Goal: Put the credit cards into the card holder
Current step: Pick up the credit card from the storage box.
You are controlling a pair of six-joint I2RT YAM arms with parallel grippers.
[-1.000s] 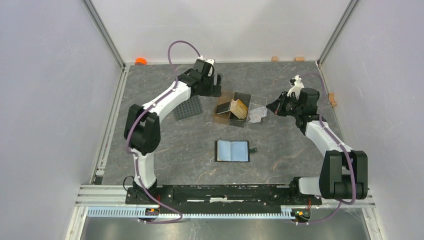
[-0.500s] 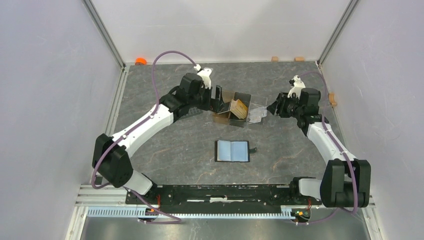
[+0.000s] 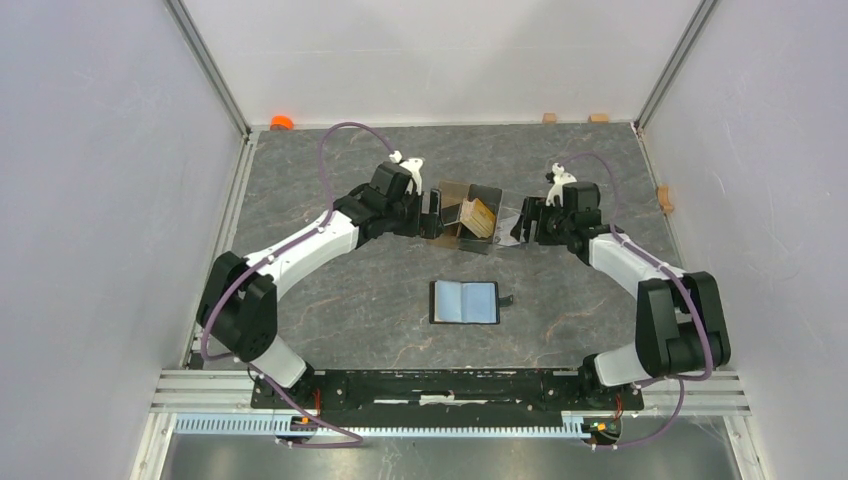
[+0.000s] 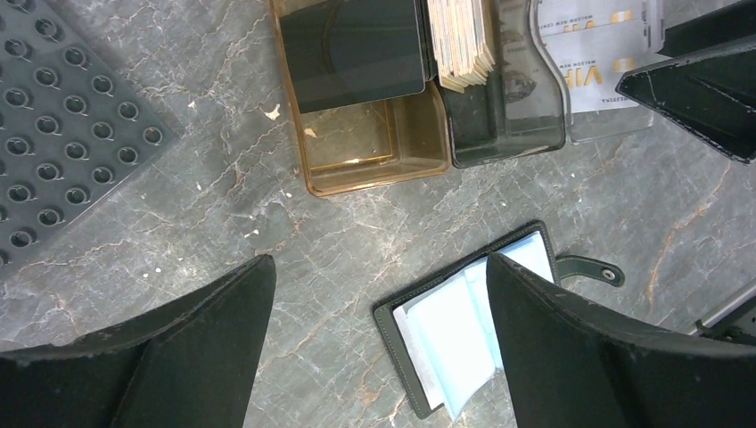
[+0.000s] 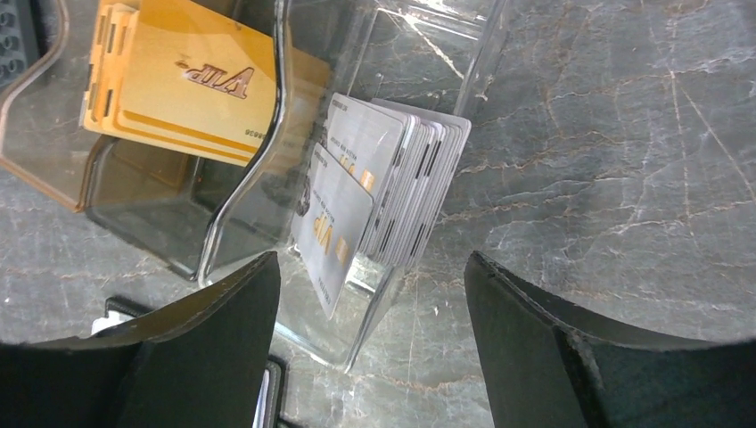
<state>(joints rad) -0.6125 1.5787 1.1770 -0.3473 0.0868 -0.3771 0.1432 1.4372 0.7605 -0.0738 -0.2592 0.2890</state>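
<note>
Change: a second ago the right claw (image 5: 367, 267) was shut and stood further out to the right. Now it has come in over the clear tray (image 5: 486, 67), with its jaws spread wide and nothing between them.
Left side: the left claw (image 4: 379, 267) has swung in beside the brown box (image 4: 357, 152). It is also wide open and empty.
Meaning: I judge that a pick of one white card is being prepared. The filling has not yet begun, and I see no card in the card holder (image 3: 464, 302).
White cards (image 5: 392, 187): they stand on edge in the clear tray as a fanned pack, leaning toward the brown box, directly under the right claw.
Tan cards (image 5: 187, 85): they stand leaning in the dark compartment of the brown box.
Card holder, place: it lies mid-table, apart from both boxes and nearer to the arm bases.
Card holder, direction: it lies flat and open with the pale blue inside up. Its long axis runs left to right, and the strap tab points to the right.
Doubt: whether the front white card stands free of the pack is hard to tell.
</note>
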